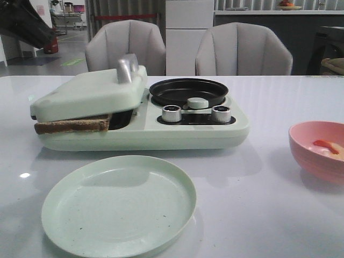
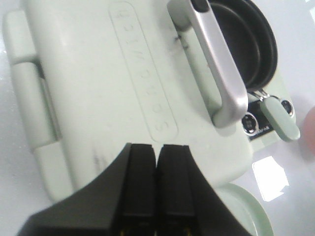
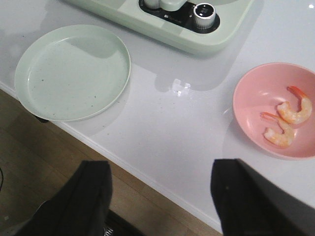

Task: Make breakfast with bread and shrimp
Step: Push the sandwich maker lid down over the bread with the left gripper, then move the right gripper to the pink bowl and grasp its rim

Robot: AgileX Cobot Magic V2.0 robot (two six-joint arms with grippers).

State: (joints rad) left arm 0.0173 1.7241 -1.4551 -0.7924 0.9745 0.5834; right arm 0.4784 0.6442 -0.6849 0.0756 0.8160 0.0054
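Observation:
A bread slice (image 1: pixel 72 126) with dark crust sticks out from under the pale green lid (image 1: pixel 91 91) of the sandwich maker (image 1: pixel 161 134), which rests almost closed on it. Two shrimp (image 3: pixel 288 115) lie in the pink bowl (image 3: pixel 256 93), at the right in the front view (image 1: pixel 309 156), where one shrimp (image 1: pixel 329 147) shows. My left gripper (image 2: pixel 157 152) is shut and empty above the lid (image 2: pixel 123 88), near its silver handle (image 2: pixel 219 64). My right gripper (image 3: pixel 160 182) is open and empty over the table's front edge, short of the bowl. Only the left gripper shows in the front view.
An empty pale green plate (image 1: pixel 118 204) lies in front of the sandwich maker, also in the right wrist view (image 3: pixel 74 71). A black pan (image 1: pixel 188 91) sits on the maker's right side behind two silver knobs (image 1: pixel 172 113). Two grey chairs (image 1: pixel 242 48) stand behind the table.

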